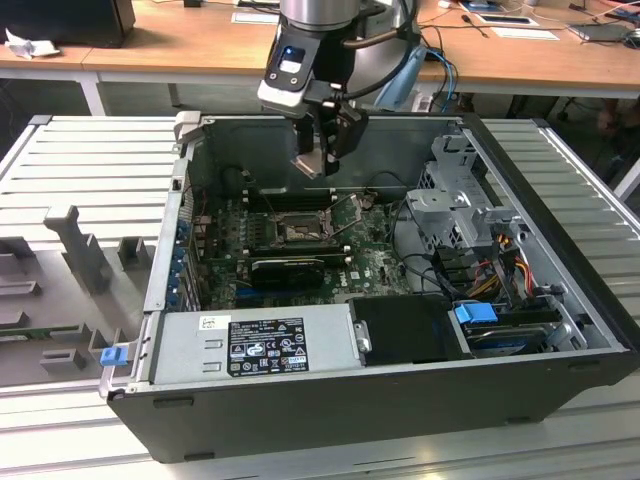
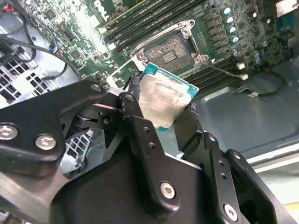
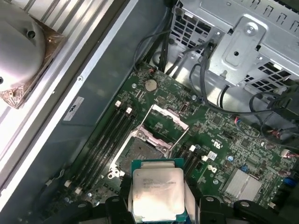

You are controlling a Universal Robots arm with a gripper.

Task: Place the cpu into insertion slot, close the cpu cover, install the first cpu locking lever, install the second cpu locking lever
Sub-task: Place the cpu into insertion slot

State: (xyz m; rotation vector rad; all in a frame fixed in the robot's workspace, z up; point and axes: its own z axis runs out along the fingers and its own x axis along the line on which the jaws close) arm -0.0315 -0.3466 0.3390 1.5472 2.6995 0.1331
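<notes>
The cpu (image 2: 163, 100), a flat square chip with a pale silver top and a green edge, is held between the black fingers (image 2: 135, 116) of my gripper (image 2: 163, 116). In the exterior view the gripper (image 1: 320, 165) hangs inside the open computer case, a little above the motherboard, with the cpu (image 1: 307, 163) in it. The insertion slot (image 3: 138, 154) lies open just beyond the cpu (image 3: 158, 193) in the first wrist view, and shows as a dark square with a silver rim (image 2: 170, 49) in the second wrist view. The cpu cover (image 3: 164, 122) stands swung up off the slot.
Memory slots (image 3: 100, 140) run beside the socket. A grey power-supply box (image 1: 255, 340) fills the case's near side, and a metal drive cage (image 1: 465, 195) with cables (image 1: 420, 260) stands at the exterior view's right. Grey fixtures (image 1: 80, 250) sit outside on the left.
</notes>
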